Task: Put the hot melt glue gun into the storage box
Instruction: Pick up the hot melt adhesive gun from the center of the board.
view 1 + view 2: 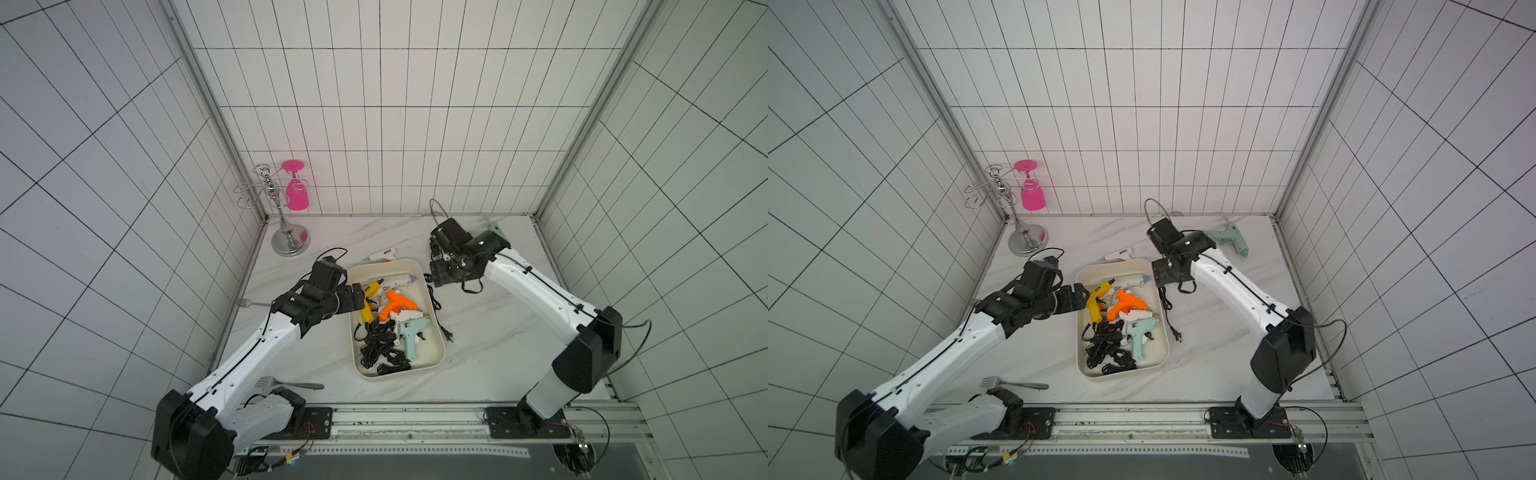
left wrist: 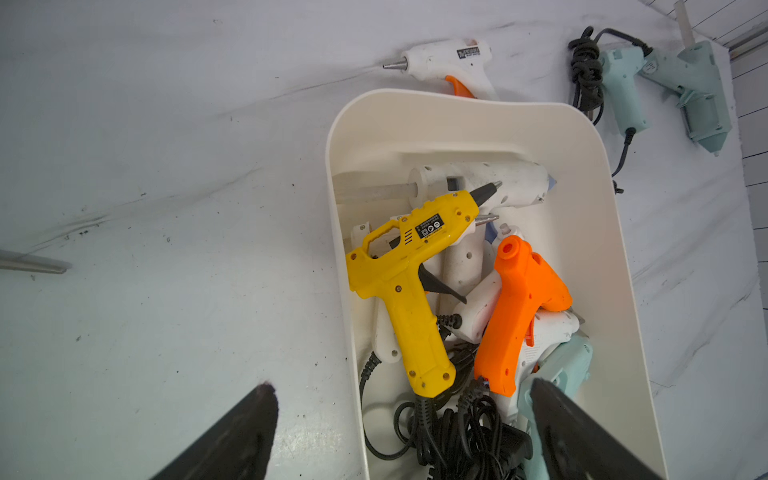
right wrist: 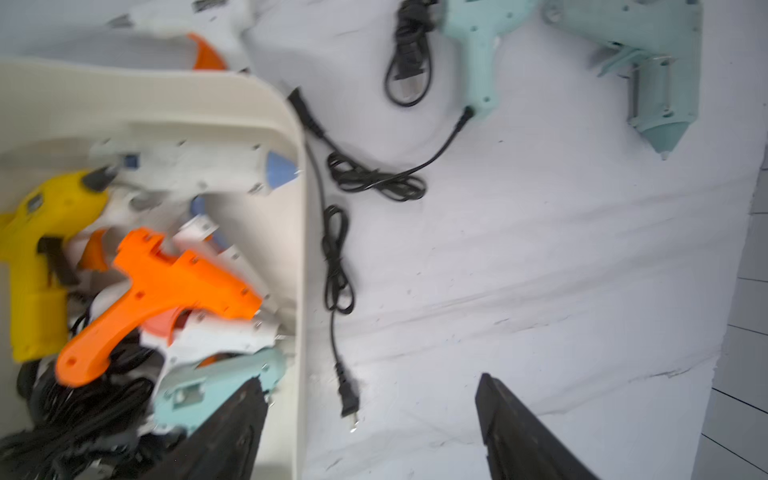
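Storage box [image 1: 428,351] at table centre, holding yellow glue gun [image 2: 399,291], orange glue gun [image 1: 397,305] and others over coiled cords. Right gripper [image 3: 370,380] spread wide, empty, above one long wall. Left gripper [image 2: 403,388] likewise, at the opposite wall. Yellow glue gun's black label illegible.

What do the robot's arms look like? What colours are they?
The left arm and right arm match. Both have smooth white shells and chunky black joints, and a thin black cable is clipped along each. The left end effector and right end effector are black, each with two flat fingers that narrow towards the tip.
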`<state>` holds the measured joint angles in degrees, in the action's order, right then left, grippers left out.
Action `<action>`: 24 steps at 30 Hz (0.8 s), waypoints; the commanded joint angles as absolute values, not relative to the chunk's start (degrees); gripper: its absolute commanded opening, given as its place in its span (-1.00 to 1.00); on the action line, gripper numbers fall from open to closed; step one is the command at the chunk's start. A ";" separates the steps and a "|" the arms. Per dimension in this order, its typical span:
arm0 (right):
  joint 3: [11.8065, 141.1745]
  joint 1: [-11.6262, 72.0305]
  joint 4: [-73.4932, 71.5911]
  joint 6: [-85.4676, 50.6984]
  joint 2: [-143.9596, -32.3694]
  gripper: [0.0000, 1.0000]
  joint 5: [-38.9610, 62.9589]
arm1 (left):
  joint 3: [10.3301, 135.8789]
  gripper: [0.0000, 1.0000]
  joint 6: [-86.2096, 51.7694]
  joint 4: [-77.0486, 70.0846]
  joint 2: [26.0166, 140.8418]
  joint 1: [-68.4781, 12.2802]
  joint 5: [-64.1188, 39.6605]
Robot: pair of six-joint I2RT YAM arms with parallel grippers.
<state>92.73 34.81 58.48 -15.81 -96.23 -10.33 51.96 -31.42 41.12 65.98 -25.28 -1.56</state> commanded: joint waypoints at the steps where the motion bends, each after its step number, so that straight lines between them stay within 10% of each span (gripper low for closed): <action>1: 96.52 26.38 54.01 -0.72 -103.36 0.66 -2.20 | 56.34 0.92 -29.78 42.44 69.03 -25.07 -1.84; 24: 133.51 14.82 55.61 7.34 -145.78 0.51 7.85 | 70.35 0.91 -25.94 52.05 85.13 -23.53 6.93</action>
